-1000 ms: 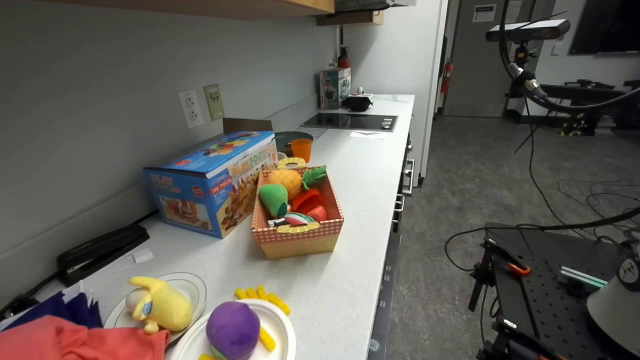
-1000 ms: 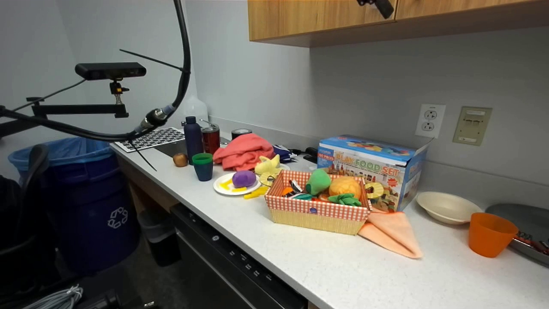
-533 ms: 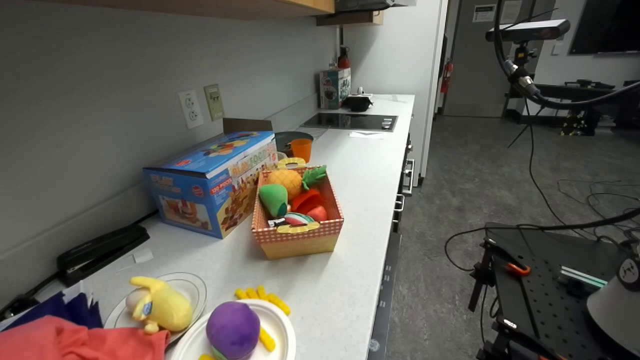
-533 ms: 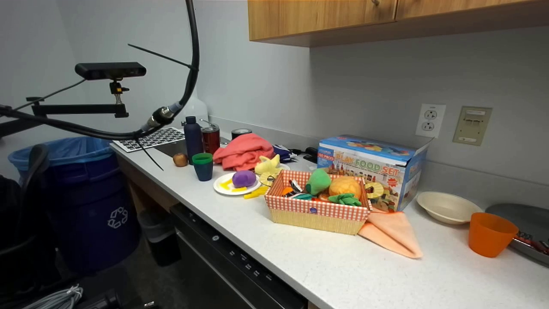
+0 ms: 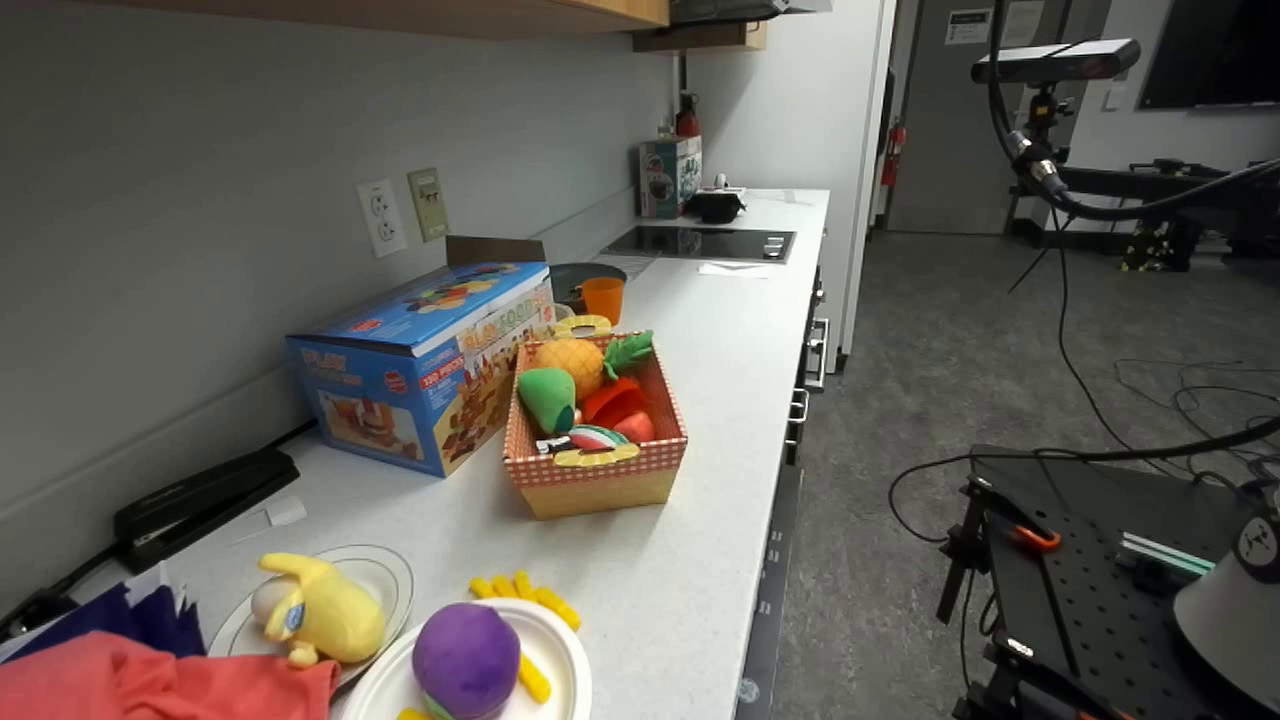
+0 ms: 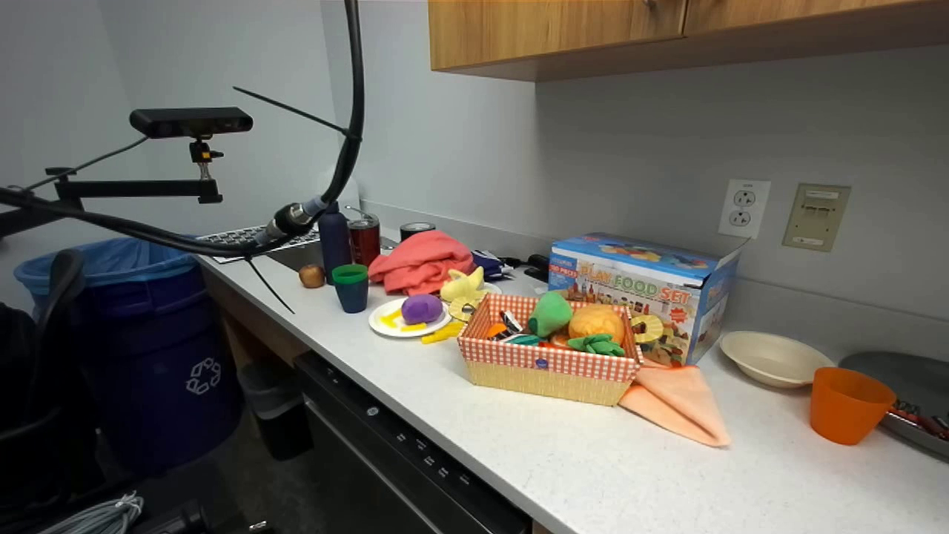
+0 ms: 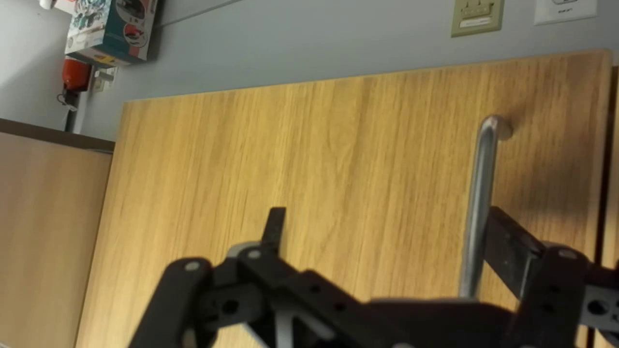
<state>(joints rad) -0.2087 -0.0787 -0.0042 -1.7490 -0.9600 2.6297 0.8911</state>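
Basket (image 6: pixel 549 380): straw-colored sides, red-and-white gingham rim; inside it, a plush pineapple (image 6: pixel 595 324) and a green plush toy (image 6: pixel 550 314).
Play food box (image 6: pixel 630 285): blue-topped, just beside the basket, between it and the wall (image 6: pixel 637 148).
Peach cloth (image 6: pixel 680 400): spread next to the basket's pineapple end.
Orange cup (image 6: pixel 847 408): upright, well apart from that same end of the basket.
White plate (image 5: pixel 568 655): off the basket's opposite end, bearing a purple plush toy (image 5: pixel 466 660).
Coral cloth (image 6: pixel 422 263): crumpled, farther from the basket than the white plate.
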